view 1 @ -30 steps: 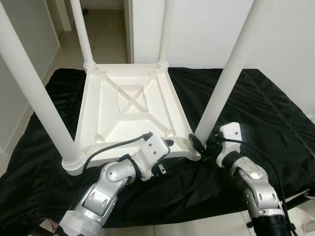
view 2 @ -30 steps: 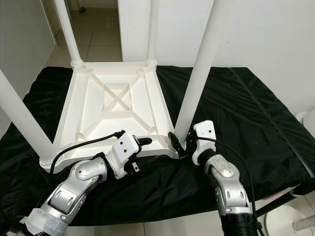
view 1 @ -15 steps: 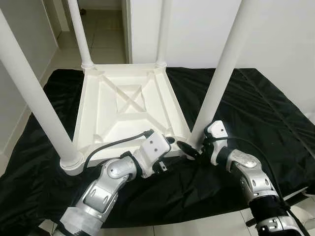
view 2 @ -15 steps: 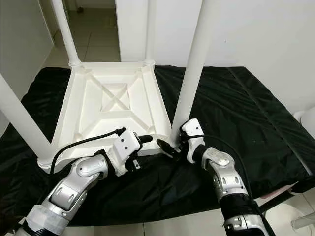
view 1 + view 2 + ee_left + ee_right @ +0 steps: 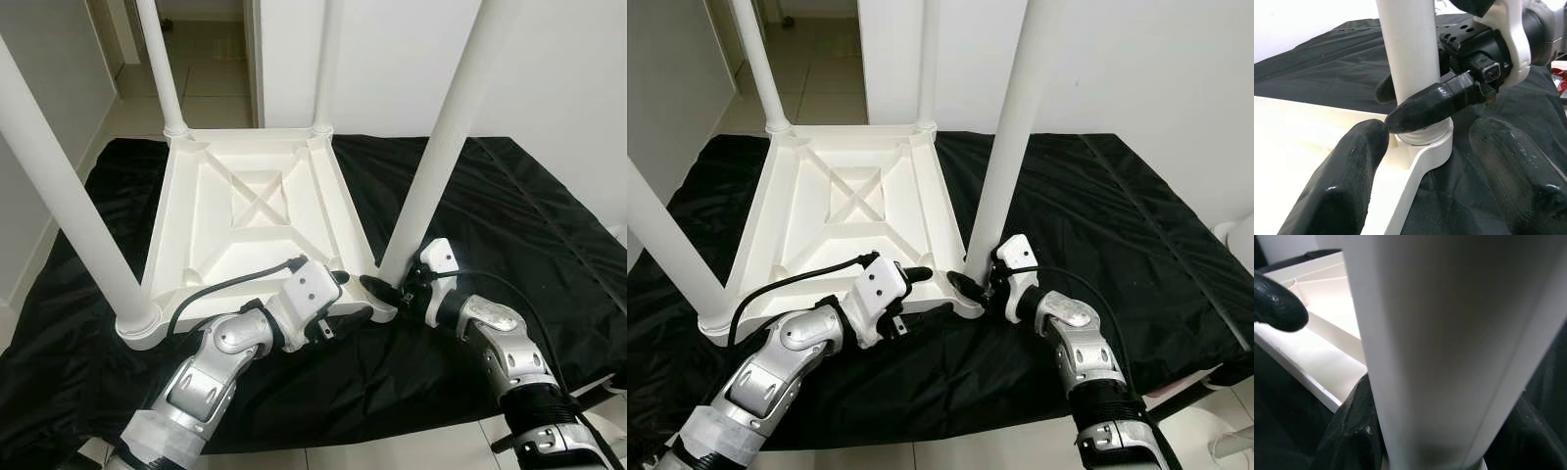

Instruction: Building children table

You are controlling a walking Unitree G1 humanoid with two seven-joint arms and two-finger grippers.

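An upturned white plastic children's table (image 5: 257, 211) is seen at frame centre on a black sheet (image 5: 509, 215); its near-right white round leg (image 5: 431, 166) is pinched at the base by the right hand (image 5: 384, 290), the left hand (image 5: 1425, 161) spread beside that corner

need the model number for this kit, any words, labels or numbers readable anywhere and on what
None can be read: the upturned white table top, its legs, the black sheet and both arms carry no legible print. The right claw sits around the near right leg; the left claw rests at the table's edge.
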